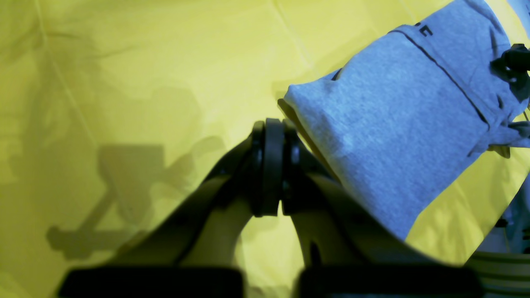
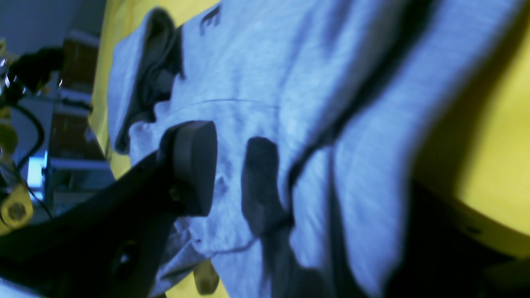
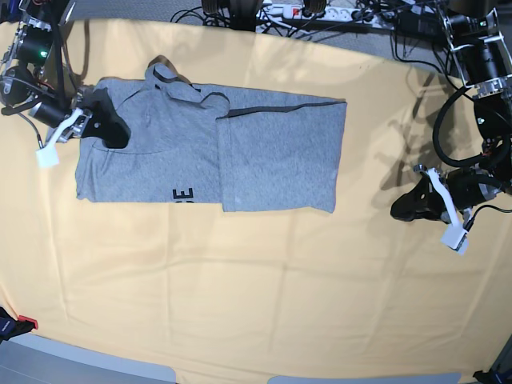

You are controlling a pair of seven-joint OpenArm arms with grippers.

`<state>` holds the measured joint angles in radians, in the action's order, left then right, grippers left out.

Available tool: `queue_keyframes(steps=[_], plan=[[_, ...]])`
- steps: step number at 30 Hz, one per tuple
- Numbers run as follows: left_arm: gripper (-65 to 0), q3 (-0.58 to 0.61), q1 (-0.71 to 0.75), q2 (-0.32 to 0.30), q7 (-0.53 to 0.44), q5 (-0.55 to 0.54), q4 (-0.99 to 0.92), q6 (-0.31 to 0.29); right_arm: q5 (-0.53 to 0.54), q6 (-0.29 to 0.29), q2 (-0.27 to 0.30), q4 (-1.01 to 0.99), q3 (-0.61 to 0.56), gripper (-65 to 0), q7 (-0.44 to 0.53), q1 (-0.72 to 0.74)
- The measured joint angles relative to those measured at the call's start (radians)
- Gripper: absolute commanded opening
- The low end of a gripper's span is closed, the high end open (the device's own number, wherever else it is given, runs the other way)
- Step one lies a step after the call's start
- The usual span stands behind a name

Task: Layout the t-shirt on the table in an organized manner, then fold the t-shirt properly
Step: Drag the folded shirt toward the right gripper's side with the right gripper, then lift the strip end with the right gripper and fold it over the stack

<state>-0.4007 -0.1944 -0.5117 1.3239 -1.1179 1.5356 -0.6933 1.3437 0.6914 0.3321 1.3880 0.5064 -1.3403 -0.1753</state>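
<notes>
The grey t-shirt point(image 3: 240, 160) lies flat on the yellow table point(image 3: 240, 288), folded into a long band, with black lettering point(image 3: 184, 195) showing at its near edge. My right gripper point(image 3: 114, 131) hovers over the shirt's left end, near the collar. In the right wrist view it point(image 2: 306, 174) stands open, one pad point(image 2: 194, 165) above the grey cloth point(image 2: 256, 82), nothing pinched. My left gripper point(image 3: 406, 208) rests shut over bare table to the right of the shirt. Its fingers point(image 1: 271, 165) meet with nothing between them, beside the shirt's edge point(image 1: 393, 124).
Cables and a power strip point(image 3: 312, 11) run along the table's far edge. Arm bases stand at the far left point(image 3: 28, 56) and far right point(image 3: 480, 64). A small red object point(image 3: 24, 322) sits at the near-left corner. Bare cloth stretches in front of the shirt.
</notes>
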Motion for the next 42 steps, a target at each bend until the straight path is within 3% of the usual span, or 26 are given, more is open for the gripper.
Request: queue_keyframes(steps=[3, 6, 7, 13, 25, 34, 42], plan=[[-65.0, 0.000, 0.000, 0.000, 0.000, 0.000, 0.000, 0.000, -0.058, 0.002, 0.000, 0.000, 0.002, -39.5, -0.007, 0.024], [-65.0, 0.000, 0.000, 0.000, 0.000, 0.000, 0.000, 0.000, -0.110, 0.005, -0.003, -0.002, 0.039, -61.8, -0.029, 0.053], [-65.0, 0.000, 0.000, 0.000, 0.000, 0.000, 0.000, 0.000, -0.115, 0.005, -0.004, -0.003, 0.060, -65.0, -0.051, 0.061], [-65.0, 0.000, 0.000, 0.000, -0.001, 0.000, 0.000, 0.000, -0.132, 0.005, -0.005, -0.008, 0.184, -65.0, -0.075, 0.111], [-65.0, 0.000, 0.000, 0.000, -0.003, 0.000, 0.000, 0.000, -0.080, 0.005, 0.144, 0.022, 0.203, -65.0, -0.075, 0.109], [-65.0, 0.000, 0.000, 0.000, -0.014, 0.000, -0.012, 0.000, -0.250, 0.005, 0.103, 0.386, 0.200, -65.0, -0.080, 0.099], [-65.0, 0.000, 0.000, 0.016, -0.019, 0.000, -0.030, 0.000, -0.192, 0.005, -0.004, 0.707, 0.200, -65.0, -0.086, 0.057]])
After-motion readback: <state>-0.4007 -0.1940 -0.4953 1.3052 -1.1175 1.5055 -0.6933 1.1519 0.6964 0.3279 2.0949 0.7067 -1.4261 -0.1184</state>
